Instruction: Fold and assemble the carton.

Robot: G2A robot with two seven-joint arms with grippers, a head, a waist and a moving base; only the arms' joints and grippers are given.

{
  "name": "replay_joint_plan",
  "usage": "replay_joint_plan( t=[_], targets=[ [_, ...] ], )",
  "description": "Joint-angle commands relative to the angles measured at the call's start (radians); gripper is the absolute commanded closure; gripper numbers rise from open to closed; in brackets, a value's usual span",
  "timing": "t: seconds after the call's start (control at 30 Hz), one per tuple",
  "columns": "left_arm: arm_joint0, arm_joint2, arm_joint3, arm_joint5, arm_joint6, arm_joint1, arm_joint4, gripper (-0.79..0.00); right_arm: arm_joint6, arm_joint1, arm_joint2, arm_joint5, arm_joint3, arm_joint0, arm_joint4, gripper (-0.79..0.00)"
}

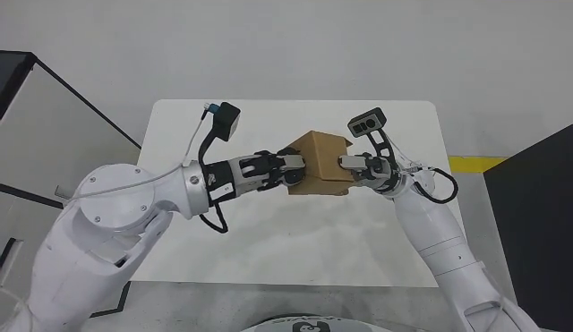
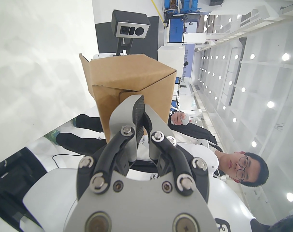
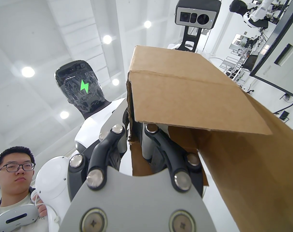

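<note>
Subject under inspection: one brown cardboard carton [image 1: 318, 164], held up above the middle of the white table [image 1: 269, 242] and being flanked by both arms. Its underside is hanging well clear of the table.

Left gripper [image 1: 294, 164]: it is meeting the carton's end on the robot's left. In the left wrist view, the left gripper [image 2: 143, 114] is showing its fingers [image 2: 138, 112] drawn together with hardly a gap, tips lying against the carton [image 2: 129, 78] at a folded corner seam (whether any cardboard is being pinched between the pads cannot be told). A loose flap edge is sticking out from the carton toward the table [image 2: 28, 49].

Right gripper [image 1: 345, 162]: it is holding the opposite end. In the right wrist view, the right gripper [image 3: 136, 131] is closing on a thin upright wall of the carton [image 3: 185, 92], one finger on each face of the panel. Just beside that grip, one flap is standing partly unfolded and projecting outward over the open end.

Condition of carton: it is forming a box shape, with end flaps not lying flush.
</note>
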Motion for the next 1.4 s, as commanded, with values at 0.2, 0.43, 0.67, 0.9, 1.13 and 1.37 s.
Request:
replay_joint_plan(
  t=[0.2,0.43,0.67,0.9,1.13,1.37],
  targets=[
    [-0.002,0.028,-0.014,0.004,0.046,-0.005,0.019,0.000,0.000,0.000,0.000,0.000,0.000,0.000,0.000,0.000],
    [-0.010,0.048,-0.014,0.006,0.047,-0.007,0.037,0.000,0.000,0.000,0.000,0.000,0.000,0.000,0.000,0.000],
    [-0.016,0.062,-0.011,0.012,0.055,-0.010,0.045,0.000,0.000,0.000,0.000,0.000,0.000,0.000,0.000,0.000],
    [-0.020,0.069,-0.005,0.014,0.057,-0.013,0.038,0.000,0.000,0.000,0.000,0.000,0.000,0.000,0.000,0.000],
    [-0.016,0.032,-0.004,0.007,0.052,-0.014,-0.008,0.000,0.000,0.000,0.000,0.000,0.000,0.000,0.000,0.000],
    [0.014,-0.024,-0.014,0.000,0.037,-0.009,-0.040,0.000,0.000,0.000,0.000,0.000,0.000,0.000,0.000,0.000]
  ],
)
